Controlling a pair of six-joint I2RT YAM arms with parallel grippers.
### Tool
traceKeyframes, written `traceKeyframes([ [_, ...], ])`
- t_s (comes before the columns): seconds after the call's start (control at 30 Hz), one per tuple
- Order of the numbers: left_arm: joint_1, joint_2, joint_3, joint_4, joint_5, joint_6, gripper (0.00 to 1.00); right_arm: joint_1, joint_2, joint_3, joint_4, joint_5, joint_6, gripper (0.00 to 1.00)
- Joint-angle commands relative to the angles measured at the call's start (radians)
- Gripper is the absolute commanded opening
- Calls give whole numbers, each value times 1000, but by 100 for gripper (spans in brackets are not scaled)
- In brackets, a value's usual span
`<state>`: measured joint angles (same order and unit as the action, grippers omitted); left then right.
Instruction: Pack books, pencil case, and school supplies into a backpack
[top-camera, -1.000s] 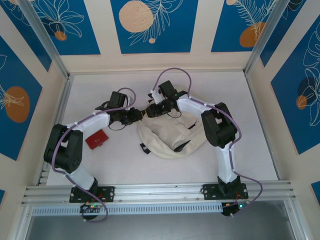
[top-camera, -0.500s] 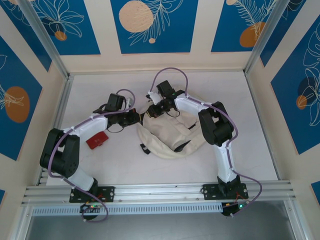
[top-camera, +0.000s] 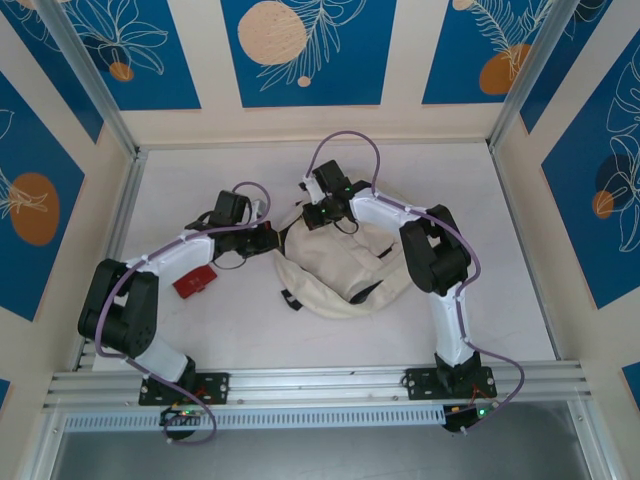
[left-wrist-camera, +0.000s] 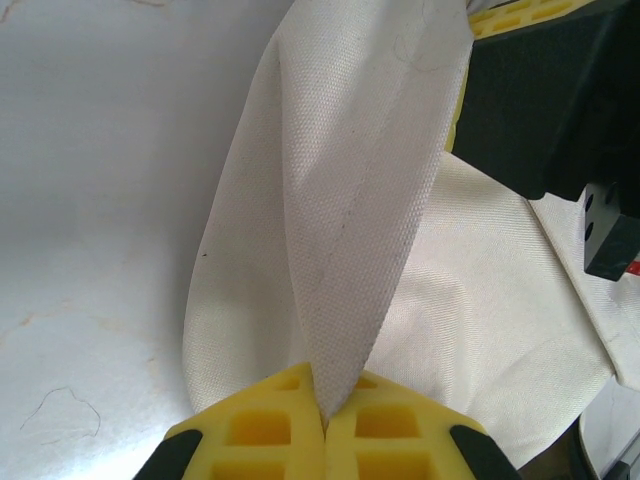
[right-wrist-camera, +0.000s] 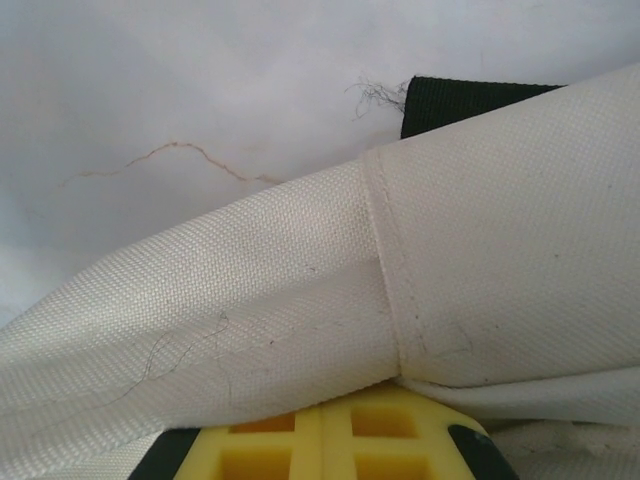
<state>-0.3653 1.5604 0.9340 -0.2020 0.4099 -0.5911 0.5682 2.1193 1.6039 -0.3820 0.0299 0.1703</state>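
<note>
The cream-beige backpack (top-camera: 345, 272) lies flat mid-table with a black strap at its near side. My left gripper (top-camera: 277, 238) is at its far-left edge; in the left wrist view its yellow pads (left-wrist-camera: 270, 430) are shut on a raised fold of the backpack's canvas (left-wrist-camera: 350, 200). My right gripper (top-camera: 309, 214) is at the far edge just beside it, shut on the canvas (right-wrist-camera: 300, 300) next to a seam and a black strap end (right-wrist-camera: 470, 100). A small red flat case (top-camera: 193, 280) lies left of the backpack, under the left forearm. The books are out of view.
White table surface (top-camera: 500, 250) is bounded by aluminium rails at the sides and near edge, with patterned blue walls behind. The right gripper's black body (left-wrist-camera: 550, 100) sits close above the left gripper's held fold. Bare table lies behind and right of the backpack.
Both grippers have closed on the backpack's far-left edge. The two wrists have moved a little farther apart, and the canvas edge is pulled up between them.
</note>
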Motion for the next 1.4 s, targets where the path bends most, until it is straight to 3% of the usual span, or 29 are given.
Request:
traceKeyframes([
  [0.0,-3,-31,22,-111,-21,51,22,-32,-83,-37,7,-23,33,0],
  [0.07,3,-33,58,-151,-21,85,44,-37,-112,-68,17,-113,39,0],
  [0.2,15,-7,162,-196,-1,137,63,-57,-146,-119,47,-234,66,0],
  [0.43,27,204,416,-253,57,220,72,-73,-178,-185,97,-323,100,0],
  [0.83,-6,630,877,-495,127,380,71,-76,-199,-226,122,-344,132,0],
  [0.9,-12,665,926,-520,150,393,70,-75,-200,-230,117,-346,132,0],
  [1.2,-22,718,977,-577,236,434,40,-75,-220,-255,103,-328,135,0],
  [1.37,-23,729,989,-565,223,423,6,-68,-235,-263,82,-318,131,0],
])
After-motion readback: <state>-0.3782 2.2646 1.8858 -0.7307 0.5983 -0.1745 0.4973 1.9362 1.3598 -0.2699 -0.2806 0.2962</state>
